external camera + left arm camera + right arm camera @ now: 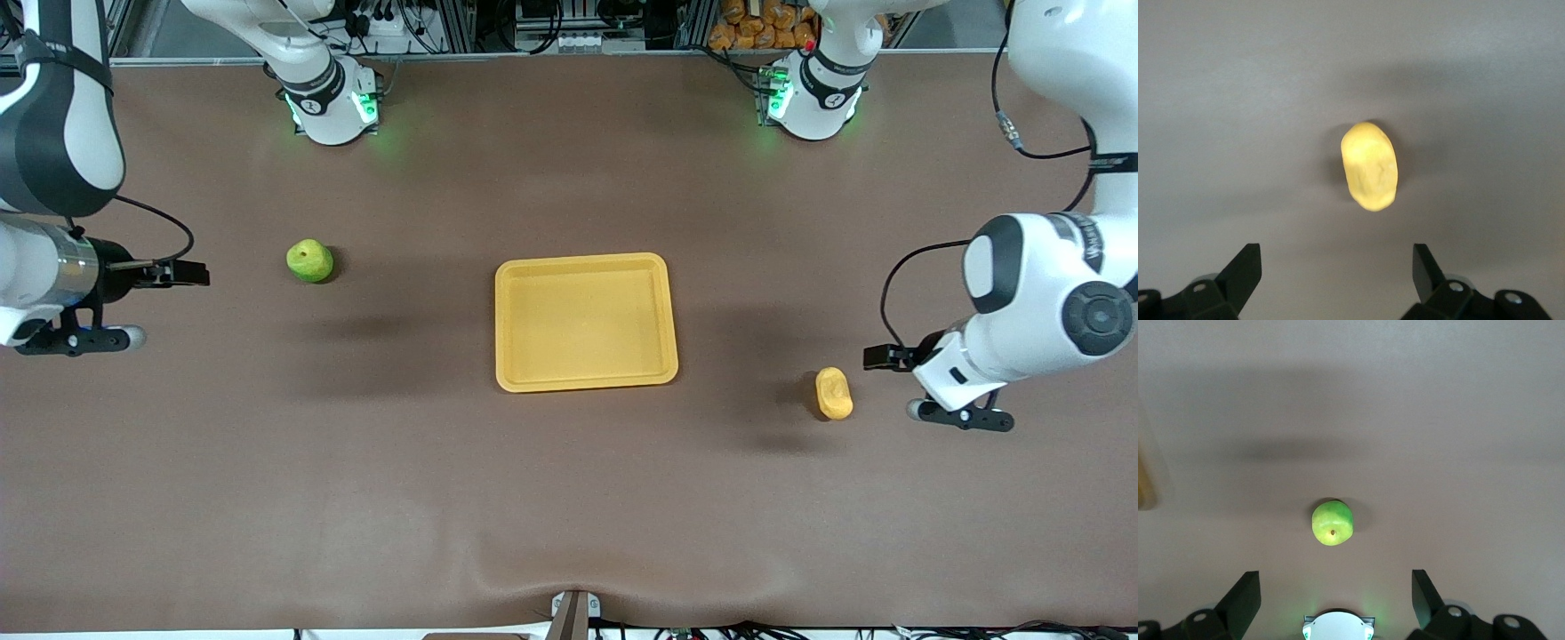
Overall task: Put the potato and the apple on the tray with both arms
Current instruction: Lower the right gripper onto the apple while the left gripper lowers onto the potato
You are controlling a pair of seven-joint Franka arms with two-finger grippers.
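— Front view?
— Tray [658,373] mid-table; apple [309,261] toward the right arm's end, potato [833,393] toward the left arm's, both on the table.
— Wrist views?
— Left gripper [1337,270] above the potato [1369,166], fingers apart; right gripper [1335,590] above the apple [1332,523], fingers apart.

no readable text, labels or numbers

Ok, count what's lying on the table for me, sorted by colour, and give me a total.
Green: 1, the apple, on the table toward the right arm's end.
Yellow-orange: 2, the tray mid-table and the potato, toward the left arm's end.
Total: 3. Nothing lies in the tray.
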